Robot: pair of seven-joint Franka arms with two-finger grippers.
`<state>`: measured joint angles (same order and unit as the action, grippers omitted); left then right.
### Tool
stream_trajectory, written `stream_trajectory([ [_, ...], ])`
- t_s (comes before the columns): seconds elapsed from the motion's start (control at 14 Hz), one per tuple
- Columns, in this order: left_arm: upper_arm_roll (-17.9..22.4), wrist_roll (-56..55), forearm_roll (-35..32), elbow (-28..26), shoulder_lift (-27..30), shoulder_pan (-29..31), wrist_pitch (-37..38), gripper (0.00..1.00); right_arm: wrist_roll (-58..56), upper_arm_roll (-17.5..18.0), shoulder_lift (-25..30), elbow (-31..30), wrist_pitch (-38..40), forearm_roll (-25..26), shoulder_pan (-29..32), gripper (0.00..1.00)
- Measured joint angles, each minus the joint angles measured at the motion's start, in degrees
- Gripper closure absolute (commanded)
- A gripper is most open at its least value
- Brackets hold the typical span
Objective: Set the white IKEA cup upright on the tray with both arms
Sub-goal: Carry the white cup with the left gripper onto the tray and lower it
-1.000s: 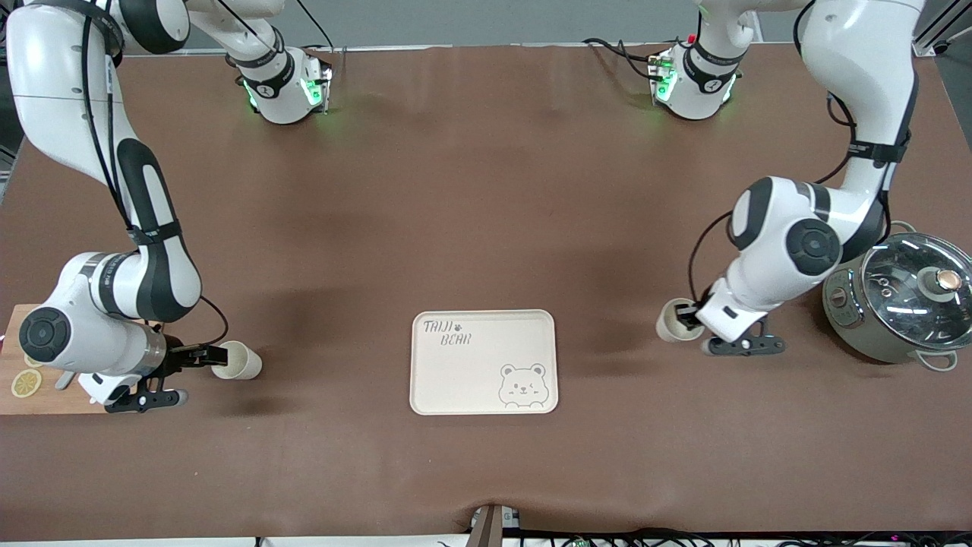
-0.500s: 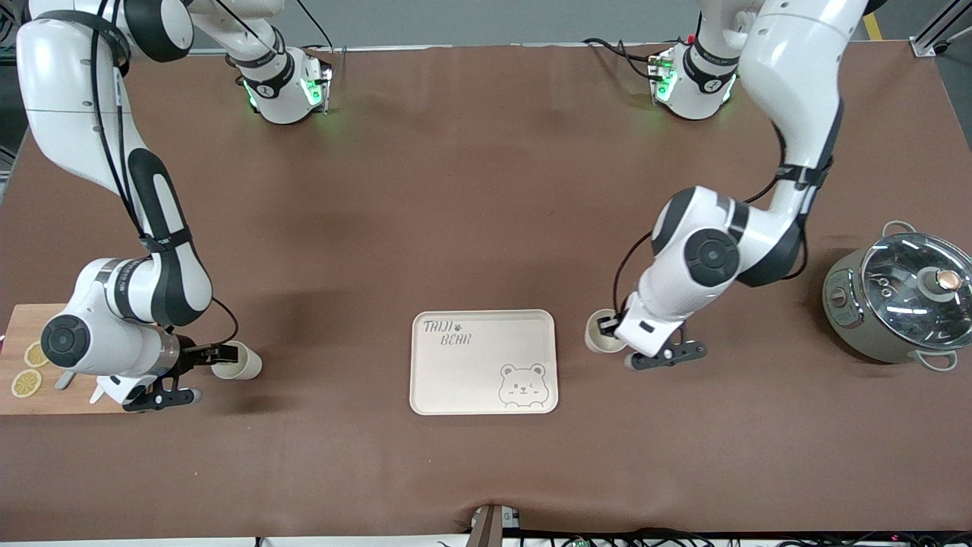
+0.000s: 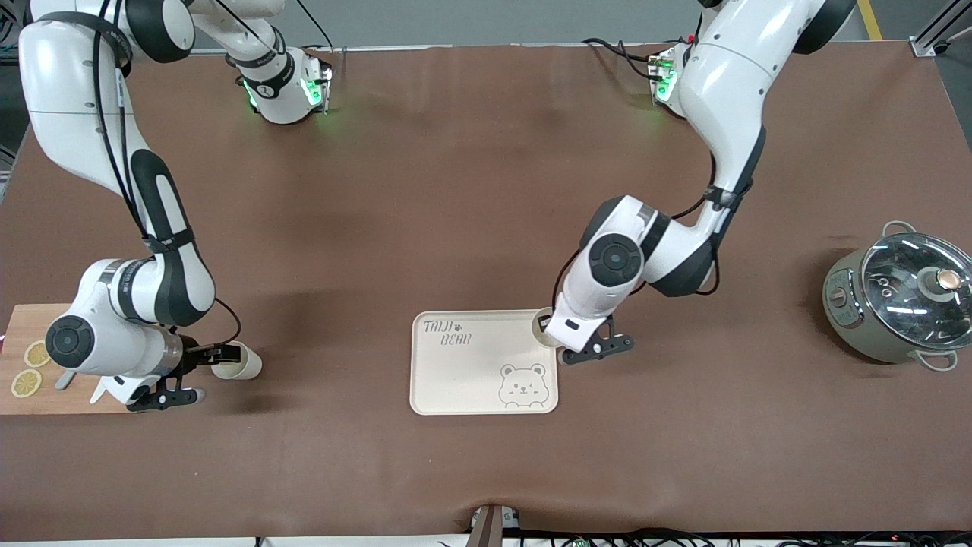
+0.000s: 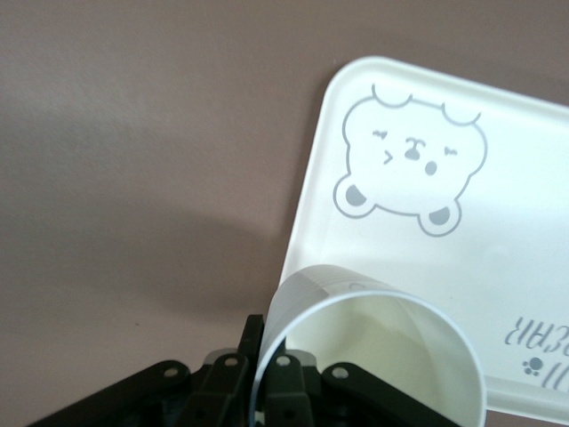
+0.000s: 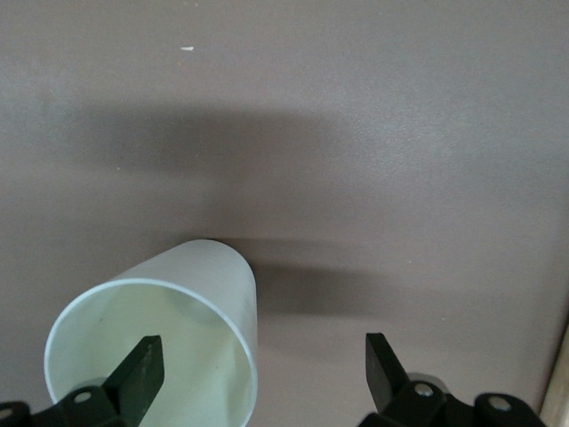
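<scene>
L gripper (image 3: 548, 328) is pinching a white plastic cup's (image 3: 541, 322) rim over the flat cream rectangular bear-print tray (image 3: 471, 380).
R gripper (image 3: 220, 354), jaws spread, is straddling the wall of a second white cup (image 3: 243, 363), which is lying on the brown table (image 3: 456, 190).

A matte brown sheet covers the wide rectangular worktop (image 3: 425, 190) edge to edge, lit softly and evenly from above, with blurred shadows lying on it. Grey floor (image 3: 471, 23) shows along the top of the front view, and a yellow floor line (image 3: 873, 19) with a silver aluminium frame bar (image 3: 938, 34) sits at the corner toward the left arm's end. Black cables (image 3: 683, 538) run along the worktop's edge nearest the front camera, beside a small dark mount (image 3: 490, 526) at its middle.
</scene>
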<state>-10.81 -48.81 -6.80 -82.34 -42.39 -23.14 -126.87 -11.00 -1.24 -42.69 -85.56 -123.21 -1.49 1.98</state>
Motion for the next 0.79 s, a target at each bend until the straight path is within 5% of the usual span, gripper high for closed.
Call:
stream_trajectory([
  [0.43, 1.2, -2.0, -0.7, 3.8, -4.2, -3.2, -0.2, 1.00, 0.0, 0.0, -0.2, 0.0, -0.6, 0.0, -0.2, 0.00],
  [0.79, 3.1, -3.6, -0.7, 4.3, -6.8, -5.5, -3.6, 1.00, 0.0, 0.0, -0.5, 0.0, -0.9, 0.0, -0.2, 0.33],
])
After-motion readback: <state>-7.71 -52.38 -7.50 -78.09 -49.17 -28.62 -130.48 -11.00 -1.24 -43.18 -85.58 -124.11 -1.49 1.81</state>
